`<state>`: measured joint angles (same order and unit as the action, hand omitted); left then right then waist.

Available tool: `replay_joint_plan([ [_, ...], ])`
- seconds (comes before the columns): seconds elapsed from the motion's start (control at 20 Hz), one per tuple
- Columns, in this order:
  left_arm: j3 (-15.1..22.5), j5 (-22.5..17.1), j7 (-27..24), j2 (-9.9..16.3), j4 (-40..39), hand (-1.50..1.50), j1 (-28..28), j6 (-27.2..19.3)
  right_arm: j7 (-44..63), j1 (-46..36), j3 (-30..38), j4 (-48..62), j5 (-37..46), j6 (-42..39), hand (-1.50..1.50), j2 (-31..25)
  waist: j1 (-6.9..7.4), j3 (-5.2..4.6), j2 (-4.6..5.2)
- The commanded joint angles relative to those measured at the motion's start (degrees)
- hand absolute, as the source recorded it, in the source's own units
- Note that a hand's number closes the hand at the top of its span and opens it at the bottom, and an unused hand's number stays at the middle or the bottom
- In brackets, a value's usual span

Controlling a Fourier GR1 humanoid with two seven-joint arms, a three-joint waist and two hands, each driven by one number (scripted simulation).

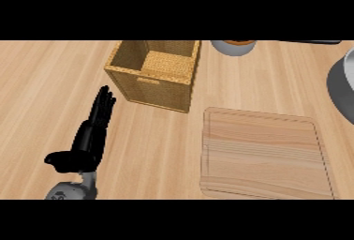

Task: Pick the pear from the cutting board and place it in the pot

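Left hand (88, 136) shows at lower left of the head view, fingers straight and together pointing up-view, thumb sticking out to its left, holding nothing, resting over bare counter (41, 84). Grey forearm (69, 190) comes in from the lower edge just below it. Right hand does not show at all.

Woven basket (155, 75) sits just beyond and to the right of the fingertips, near them but apart; it is open-topped, and its inside looks bare as far as can be seen. Cutting board (266, 157) lies well to the right of the hand, flat on the counter, light wood with a groove round its rim; its top carries nothing. No pear can be seen on the board, in the hand or elsewhere on the counter, so where it is cannot be told.

Far right of the hand, cut by the view's edge, a grey rounded vessel (342, 89), probably the pot; its inside is out of view. Up-view past the basket, a small grey container (233, 47) with an orange top, partly cut off
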<state>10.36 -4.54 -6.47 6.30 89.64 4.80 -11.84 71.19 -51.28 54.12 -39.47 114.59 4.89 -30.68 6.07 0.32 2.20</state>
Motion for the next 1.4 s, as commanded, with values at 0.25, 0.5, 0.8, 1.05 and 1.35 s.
replay_joint_plan([
  [0.25,-0.9,0.55,-0.59,0.23,-0.79,0.0,0.04,-0.64,14.01,1.69,14.79,-0.56,-3.5,7.43,1.5,5.52,-1.89,-0.01,-0.11],
  [0.5,-0.66,0.04,-1.38,0.07,-0.13,0.0,-2.27,-0.14,11.93,2.01,18.54,-1.58,-5.61,18.39,-1.5,10.4,-1.74,-0.02,-0.68],
  [0.8,-0.17,-0.05,-0.81,-0.51,-0.39,0.0,-1.26,0.06,1.91,1.83,15.33,-11.48,-2.56,34.1,-1.5,9.7,-1.45,-0.11,-0.43],
  [1.05,-0.67,1.03,-0.79,-0.8,-0.75,0.0,-0.71,-1.59,-1.27,4.52,16.51,-18.03,-2.27,48.98,-1.5,13.77,-2.71,-0.05,-0.64],
  [1.35,-1.29,0.16,-1.31,-0.26,-0.19,0.0,-3.09,-0.86,-0.19,6.22,21.9,-23.57,0.48,61.84,-1.5,21.62,-3.01,-0.22,-1.22],
])
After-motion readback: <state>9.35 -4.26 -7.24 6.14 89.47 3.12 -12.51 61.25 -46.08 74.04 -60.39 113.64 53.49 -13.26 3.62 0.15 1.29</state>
